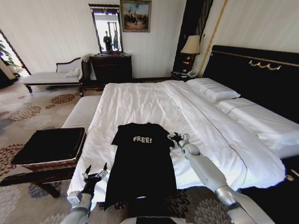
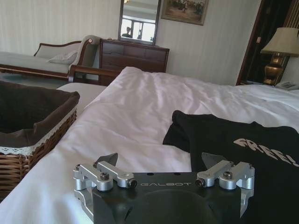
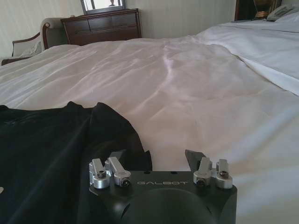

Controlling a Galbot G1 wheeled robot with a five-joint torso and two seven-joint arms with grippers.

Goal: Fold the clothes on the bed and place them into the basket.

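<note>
The clothes are one black T-shirt point(image 1: 142, 158) with white "FREE!" lettering, lying flat and unfolded at the foot of the bed point(image 1: 140, 100); its hem hangs over the bed's edge. My left gripper point(image 1: 95, 173) stands open just left of the shirt's lower side, above the white duvet point(image 2: 140, 107), with the shirt point(image 2: 233, 149) to one side. My right gripper point(image 1: 177, 137) is open beside the shirt's right sleeve point(image 3: 114, 128), its fingertips close over the sleeve edge. The brown wicker basket point(image 1: 51, 164) with black lining point(image 2: 32, 112) sits left of the bed.
A cream striped bench point(image 1: 81, 112) runs along the bed's left side, behind the basket. Pillows point(image 1: 212, 88) and the black headboard point(image 1: 252, 79) are at the right. A dresser point(image 1: 111, 66), chaise longue point(image 1: 49, 77) and bedside lamp point(image 1: 190, 46) stand by the far wall.
</note>
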